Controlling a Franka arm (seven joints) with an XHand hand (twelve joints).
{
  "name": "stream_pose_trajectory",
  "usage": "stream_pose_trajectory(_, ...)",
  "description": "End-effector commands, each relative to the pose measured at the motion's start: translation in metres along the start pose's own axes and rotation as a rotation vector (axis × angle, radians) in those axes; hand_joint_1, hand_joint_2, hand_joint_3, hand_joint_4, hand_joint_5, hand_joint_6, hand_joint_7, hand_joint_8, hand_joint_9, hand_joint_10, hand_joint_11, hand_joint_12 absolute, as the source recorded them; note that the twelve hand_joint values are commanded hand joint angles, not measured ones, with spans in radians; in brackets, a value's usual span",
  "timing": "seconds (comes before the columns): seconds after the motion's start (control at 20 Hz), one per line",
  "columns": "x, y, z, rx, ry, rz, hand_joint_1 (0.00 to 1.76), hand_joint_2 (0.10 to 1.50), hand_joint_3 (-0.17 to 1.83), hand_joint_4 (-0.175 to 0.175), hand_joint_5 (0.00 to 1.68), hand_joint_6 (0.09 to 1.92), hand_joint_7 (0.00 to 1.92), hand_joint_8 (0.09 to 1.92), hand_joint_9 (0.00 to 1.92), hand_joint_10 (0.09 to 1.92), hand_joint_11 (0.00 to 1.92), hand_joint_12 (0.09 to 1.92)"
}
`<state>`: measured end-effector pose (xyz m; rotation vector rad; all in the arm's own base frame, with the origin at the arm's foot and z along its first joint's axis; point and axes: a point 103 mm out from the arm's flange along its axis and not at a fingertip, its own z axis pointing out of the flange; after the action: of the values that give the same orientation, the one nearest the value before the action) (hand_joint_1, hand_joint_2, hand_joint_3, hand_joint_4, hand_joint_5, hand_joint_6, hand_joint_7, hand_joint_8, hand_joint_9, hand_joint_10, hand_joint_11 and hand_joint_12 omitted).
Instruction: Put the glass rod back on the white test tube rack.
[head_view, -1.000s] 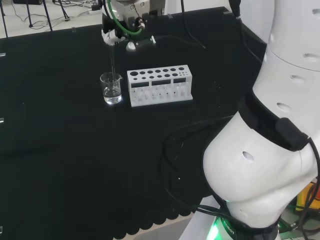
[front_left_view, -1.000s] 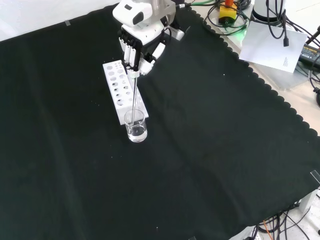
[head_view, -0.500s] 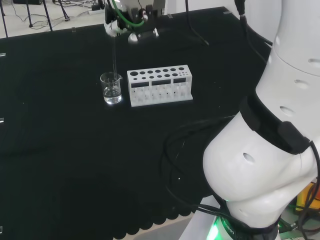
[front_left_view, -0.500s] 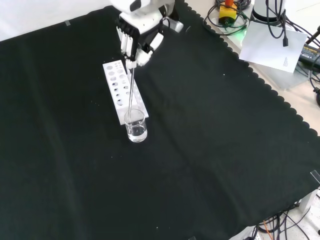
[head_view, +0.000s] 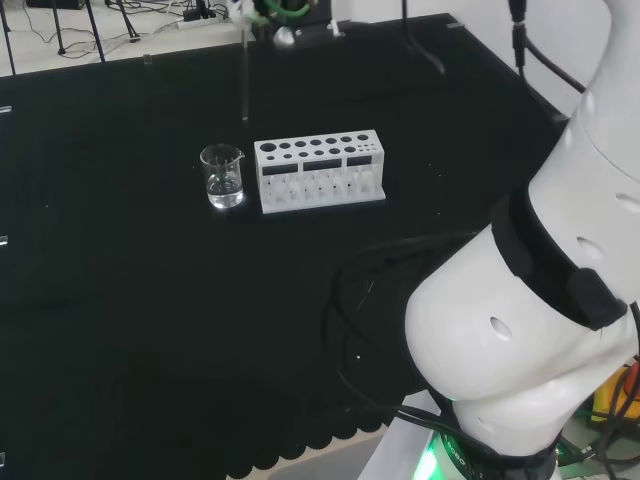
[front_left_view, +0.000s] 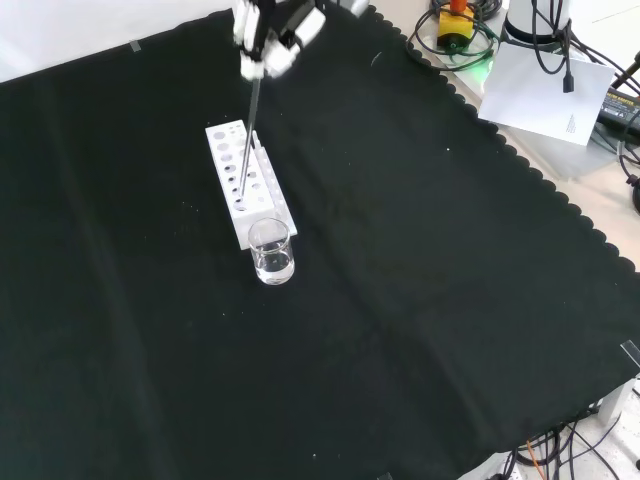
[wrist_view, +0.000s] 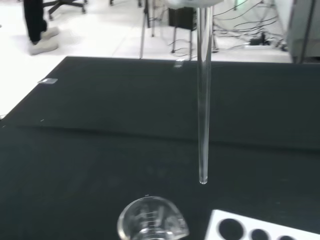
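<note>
Black cloth (head_view: 120, 330) across the whole bench, head view first. At top centre of the frame, barely inside the edge, part of the black and white robot hand (head_view: 262, 8), fingers pinched on the top of a thin clear glass rod (head_view: 244, 75). Rod hanging upright, lower tip in the air above the cloth, clear of everything below. Beneath it, left of centre, a small clear glass beaker (head_view: 222, 177) with a little clear liquid. Just to the right of the beaker, a white plastic test tube rack (head_view: 318, 170) with rows of round holes on top. Large white arm links (head_view: 540, 330) along the right side.

Front view next. Hand (front_left_view: 272, 28) at top centre, fingers closed around the rod's upper end. Rod (front_left_view: 247, 125) slanting slightly down and left in the frame, lower part seen against the rack's holed top (front_left_view: 235, 160). Beaker (front_left_view: 272, 252) touching or just beside the rack's near end, below it in the frame.

Wrist view last. Rod (wrist_view: 203, 100) running straight down the middle of the frame, rounded tip free in the air. Beaker rim (wrist_view: 152, 225) at lower centre, corner of the rack (wrist_view: 260, 230) at lower right, both apart from the tip.
</note>
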<state>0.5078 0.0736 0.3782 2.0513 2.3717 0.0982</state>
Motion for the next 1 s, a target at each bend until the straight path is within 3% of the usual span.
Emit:
stream_pose_trajectory(0.05, -0.044, -0.014, 0.001, 0.021, -0.007, 0.09, 1.32, 1.08, -0.17, -0.175, 1.39, 0.09, 1.25, 0.87, 1.58, 0.89, 1.64, 0.65)
stream_pose_trajectory(0.45, -0.076, -0.018, 0.006, 0.032, -0.021, 0.135, 1.32, 1.08, -0.17, -0.175, 1.39, 0.09, 1.25, 0.88, 1.58, 0.89, 1.64, 0.65)
stream_pose_trajectory(1.0, -0.073, -0.019, 0.014, 0.042, -0.016, 0.124, 1.32, 1.08, -0.17, -0.175, 1.39, 0.09, 1.25, 0.88, 1.58, 0.89, 1.64, 0.65)
